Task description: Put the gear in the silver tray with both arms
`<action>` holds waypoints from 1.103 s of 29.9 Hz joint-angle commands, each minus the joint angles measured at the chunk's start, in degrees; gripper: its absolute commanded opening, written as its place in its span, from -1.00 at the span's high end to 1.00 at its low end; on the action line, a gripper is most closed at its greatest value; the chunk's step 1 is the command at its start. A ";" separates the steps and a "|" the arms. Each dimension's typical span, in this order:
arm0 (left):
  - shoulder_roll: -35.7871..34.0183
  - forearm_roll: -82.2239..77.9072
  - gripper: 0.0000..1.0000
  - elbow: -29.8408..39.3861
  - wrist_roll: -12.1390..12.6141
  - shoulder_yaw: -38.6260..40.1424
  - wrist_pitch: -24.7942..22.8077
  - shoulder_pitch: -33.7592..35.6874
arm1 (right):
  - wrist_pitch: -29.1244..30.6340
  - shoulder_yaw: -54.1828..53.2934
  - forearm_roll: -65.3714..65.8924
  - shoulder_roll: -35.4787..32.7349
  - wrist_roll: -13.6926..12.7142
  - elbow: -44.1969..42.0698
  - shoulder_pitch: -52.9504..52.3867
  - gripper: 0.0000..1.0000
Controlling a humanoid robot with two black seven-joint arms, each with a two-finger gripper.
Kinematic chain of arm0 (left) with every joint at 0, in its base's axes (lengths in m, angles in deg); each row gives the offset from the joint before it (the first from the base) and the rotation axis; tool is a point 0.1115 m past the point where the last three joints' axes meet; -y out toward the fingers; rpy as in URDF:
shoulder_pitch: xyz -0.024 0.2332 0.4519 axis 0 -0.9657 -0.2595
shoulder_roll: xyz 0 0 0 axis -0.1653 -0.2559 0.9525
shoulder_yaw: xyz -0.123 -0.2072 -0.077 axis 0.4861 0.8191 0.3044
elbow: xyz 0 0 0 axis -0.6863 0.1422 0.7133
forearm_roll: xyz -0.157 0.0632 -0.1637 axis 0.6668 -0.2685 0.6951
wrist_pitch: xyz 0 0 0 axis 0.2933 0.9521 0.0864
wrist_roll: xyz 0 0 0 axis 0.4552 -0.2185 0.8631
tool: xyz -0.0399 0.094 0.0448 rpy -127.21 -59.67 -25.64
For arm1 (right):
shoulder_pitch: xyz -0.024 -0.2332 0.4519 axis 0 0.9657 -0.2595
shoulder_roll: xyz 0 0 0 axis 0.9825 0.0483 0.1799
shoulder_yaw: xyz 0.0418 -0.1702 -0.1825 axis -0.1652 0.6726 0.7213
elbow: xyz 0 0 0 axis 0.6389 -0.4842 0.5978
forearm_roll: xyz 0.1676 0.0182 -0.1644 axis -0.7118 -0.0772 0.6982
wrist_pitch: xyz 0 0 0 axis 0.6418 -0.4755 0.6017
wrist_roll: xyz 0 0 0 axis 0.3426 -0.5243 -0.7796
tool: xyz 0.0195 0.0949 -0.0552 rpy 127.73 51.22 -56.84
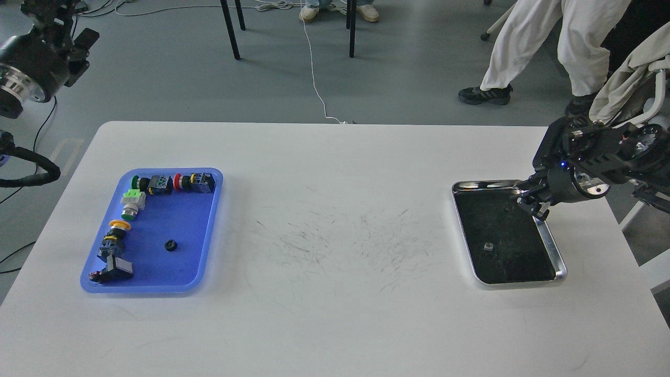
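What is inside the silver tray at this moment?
On the dark floor of the silver tray lies nothing that can be seen. The right gripper covers the far right corner, so that part cannot be seen.

Right end effector [531, 201] low; left arm [31, 63] raised.

Black arms [602, 157] — silver joint caps, looped cables, blue LED.
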 commanded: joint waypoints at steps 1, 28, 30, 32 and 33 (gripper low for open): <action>0.02 0.00 -0.87 -0.09 0.00 0.00 0.00 -0.01 | 0.02 -0.22 -0.04 0.02 0.00 -0.08 -0.05 -0.10; -1.65 0.97 -0.96 0.17 0.00 0.17 -0.18 -0.10 | -3.93 -23.59 -46.51 -2.88 0.00 -4.91 5.57 -0.76; -2.09 1.23 -0.96 0.26 0.00 0.26 -0.61 -0.10 | -4.46 -24.21 -51.60 -2.88 0.00 -5.09 6.01 -0.76; -2.18 2.55 -0.95 0.26 0.00 0.17 -1.23 -0.54 | -5.69 -24.73 -57.84 -2.88 0.00 -6.05 6.45 -0.76; -2.18 3.34 -0.95 0.26 0.00 0.09 -1.75 -0.72 | -6.47 -24.91 -61.52 -2.88 0.00 -6.75 6.71 -0.76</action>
